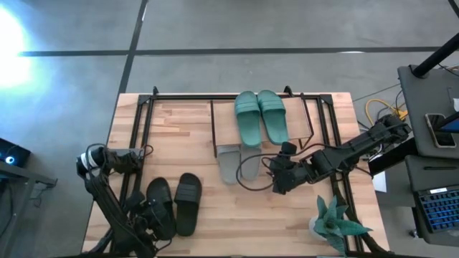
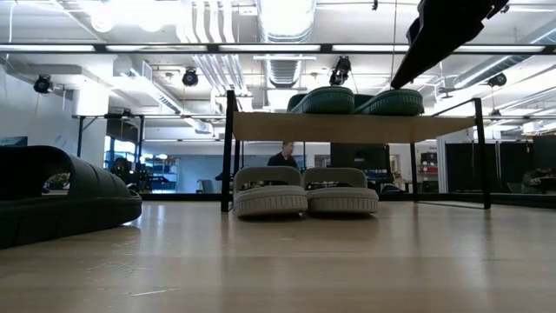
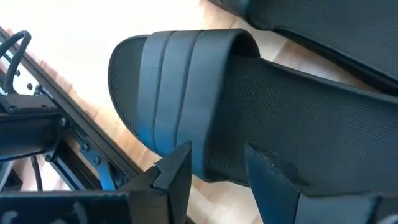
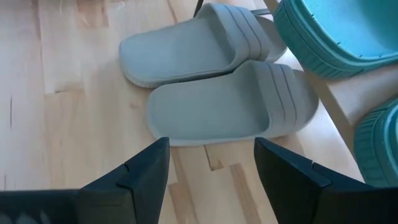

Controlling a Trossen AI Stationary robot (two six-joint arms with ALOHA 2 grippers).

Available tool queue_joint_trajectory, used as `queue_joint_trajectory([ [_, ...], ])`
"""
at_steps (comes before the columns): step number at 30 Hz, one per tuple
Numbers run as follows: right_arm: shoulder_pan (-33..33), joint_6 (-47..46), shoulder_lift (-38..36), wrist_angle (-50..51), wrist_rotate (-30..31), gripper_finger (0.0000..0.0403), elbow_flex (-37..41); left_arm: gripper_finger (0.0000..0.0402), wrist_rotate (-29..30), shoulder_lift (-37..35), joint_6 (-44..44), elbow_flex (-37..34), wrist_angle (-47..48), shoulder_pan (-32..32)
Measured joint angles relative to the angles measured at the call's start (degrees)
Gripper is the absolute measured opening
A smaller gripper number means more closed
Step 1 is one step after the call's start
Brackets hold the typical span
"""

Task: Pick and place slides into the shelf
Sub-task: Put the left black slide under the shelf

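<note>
Left pincer (image 3: pixel 214 171), jaws apart, hovers above a black slide's (image 1: pixel 158 206) edge well apart from the shelf (image 1: pixel 226 122); clenching shallowly could let it slip.

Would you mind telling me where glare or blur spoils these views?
High view: strong glare at the floor's left edge. Low view: ceiling lights blow out, and the near black slide looms dark. Left wrist view: the black slide fills the frame, slightly soft. Right wrist view: evenly lit grey slides.

Left gripper (image 1: pixel 154 218) low at the near edge, fingers parted; right gripper (image 1: pixel 276 179) mid-table, fingers wide apart.
</note>
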State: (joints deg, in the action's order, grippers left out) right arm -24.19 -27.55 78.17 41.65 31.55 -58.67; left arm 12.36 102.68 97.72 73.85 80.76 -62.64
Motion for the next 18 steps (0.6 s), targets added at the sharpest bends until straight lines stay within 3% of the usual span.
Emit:
queue_joint_trajectory([
  [11,0.25,-2.4,0.0,0.02,0.0,0.0226,0.0,0.0133,-0.37,0.07,3.91,0.29,3.2,0.05],
  [18,0.25,-2.43,0.0,0.04,0.0,0.0226,0.0,0.0133,-1.97,3.95,-1.31,0.37,2.18,0.21],
])
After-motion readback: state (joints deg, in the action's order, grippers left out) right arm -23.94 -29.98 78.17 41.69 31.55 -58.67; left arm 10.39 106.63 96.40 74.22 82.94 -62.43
